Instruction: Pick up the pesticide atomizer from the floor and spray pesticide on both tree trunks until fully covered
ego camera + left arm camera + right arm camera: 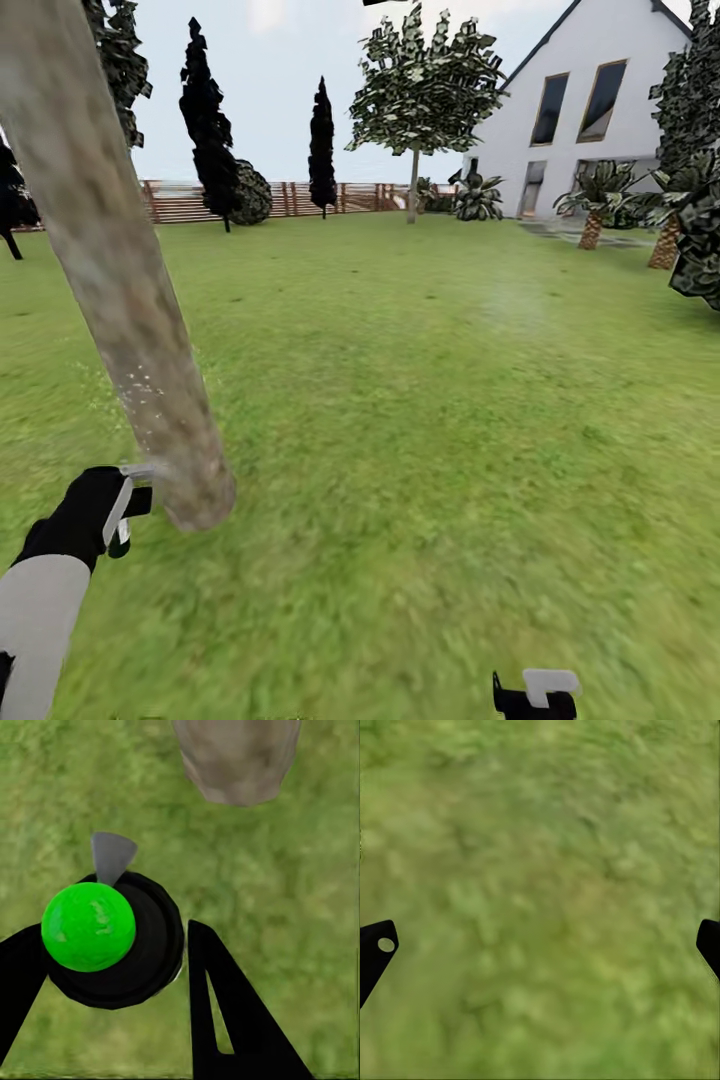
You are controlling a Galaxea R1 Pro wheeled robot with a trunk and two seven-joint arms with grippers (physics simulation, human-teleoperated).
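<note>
Green grass (pixel 430 420) spreads all the way back to a brown wooden fence (pixel 300 198) and a white house (pixel 590 110). Close by stands a thick grey-tan tree trunk (pixel 110 270), leaning a little. Far behind it, near the fence, is the other tree (pixel 415 100) with its leafy top.

Right beside the foot of that near trunk, the left gripper (pixel 125 505) is closed around the pesticide atomizer (pixel 112 937). In the left wrist view it looks like a dark round body with a bright green ball on top and a grey nozzle aimed at the trunk (pixel 236 757). Tiny white specks dot the bark just above the nozzle — most likely spray, though they are too small to be sure. I cannot see how much liquid is inside the bottle.

The right gripper (pixel 535 695) hangs low over bare grass (pixel 540 900), well away from the trunk, its fingers spread wide and holding nothing.

What could go wrong? The nozzle sits very close to the bark, so the spray may wet just one low patch and miss the rest. The arm could also bump the trunk and knock the aim off — or the bottle might slip in the grip. The far tree looks untouched.
</note>
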